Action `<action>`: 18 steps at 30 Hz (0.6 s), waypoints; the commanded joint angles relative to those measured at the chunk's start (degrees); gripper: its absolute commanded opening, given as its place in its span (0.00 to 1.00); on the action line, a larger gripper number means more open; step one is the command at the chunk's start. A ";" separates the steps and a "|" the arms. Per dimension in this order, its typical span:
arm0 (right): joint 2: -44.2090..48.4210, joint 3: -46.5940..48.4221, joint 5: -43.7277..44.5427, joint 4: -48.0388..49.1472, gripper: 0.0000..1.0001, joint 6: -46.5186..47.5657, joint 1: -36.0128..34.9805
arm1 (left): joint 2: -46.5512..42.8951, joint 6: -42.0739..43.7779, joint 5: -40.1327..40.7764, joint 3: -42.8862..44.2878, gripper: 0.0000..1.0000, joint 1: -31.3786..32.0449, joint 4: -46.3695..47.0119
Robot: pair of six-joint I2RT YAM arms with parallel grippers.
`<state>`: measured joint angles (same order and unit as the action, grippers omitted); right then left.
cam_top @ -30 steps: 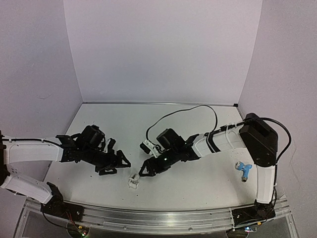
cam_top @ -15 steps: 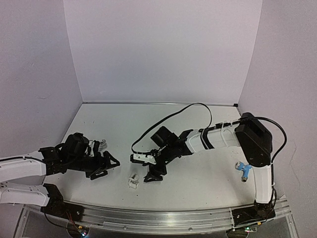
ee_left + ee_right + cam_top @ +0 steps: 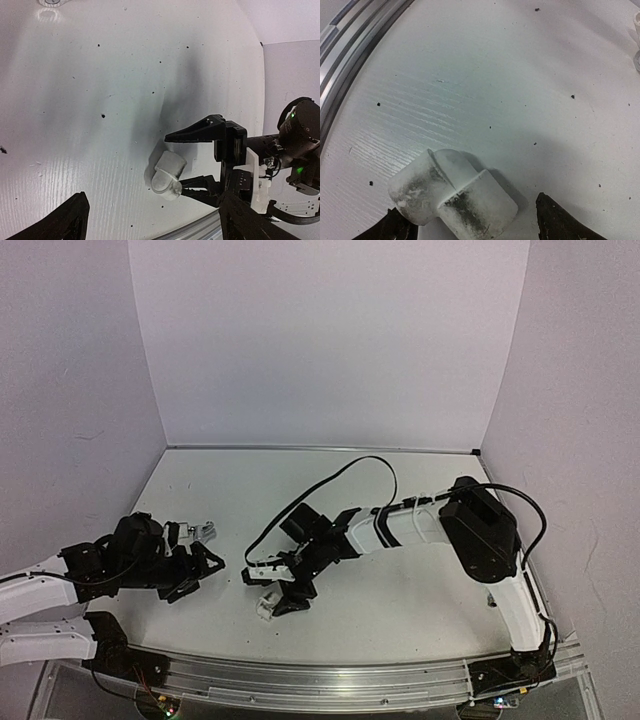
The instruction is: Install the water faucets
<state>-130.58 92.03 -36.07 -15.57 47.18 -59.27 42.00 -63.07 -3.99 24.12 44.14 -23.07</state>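
A silver faucet (image 3: 196,531) lies on the white table at the left, just beyond my left gripper (image 3: 198,576). That gripper is open and holds nothing. In the left wrist view its dark fingertips (image 3: 70,220) frame the bottom corners. The light blue faucet is hidden behind the right arm. My right gripper (image 3: 272,592) is open and low over the table. It straddles a small white elbow fitting (image 3: 266,608), which lies on its side. In the right wrist view the fitting (image 3: 452,192) fills the space between the fingers, with a gap on its right side.
A metal rail (image 3: 330,680) runs along the near table edge, close to the fitting. The right arm's black cable (image 3: 330,480) loops above mid-table. Purple walls close in the back and both sides. The left wrist view shows the right gripper's fingers (image 3: 202,133) around the fitting (image 3: 167,172).
The left arm has drawn back to the left with its gripper open. The right gripper has swung left and towards the near edge, and now straddles the white fitting. The right arm now covers the blue faucet.
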 commanded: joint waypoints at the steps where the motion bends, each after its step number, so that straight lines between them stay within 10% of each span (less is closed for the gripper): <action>1: -2.01 3.37 -2.51 -0.29 0.77 -0.95 -1.22 | -0.62 0.34 3.43 2.72 0.93 -0.11 -3.35; 11: 1.32 -5.77 4.99 16.96 0.22 -22.87 -1.43 | -0.21 -1.05 2.61 3.12 0.99 -0.19 -1.52; 18: 19.66 -27.98 15.72 41.20 0.05 -33.47 -1.31 | 5.60 -4.13 -18.64 -3.07 1.00 -6.45 26.20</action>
<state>-121.14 69.91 -27.31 10.28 20.62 -60.53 44.29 -65.19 -9.28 23.68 41.28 -16.58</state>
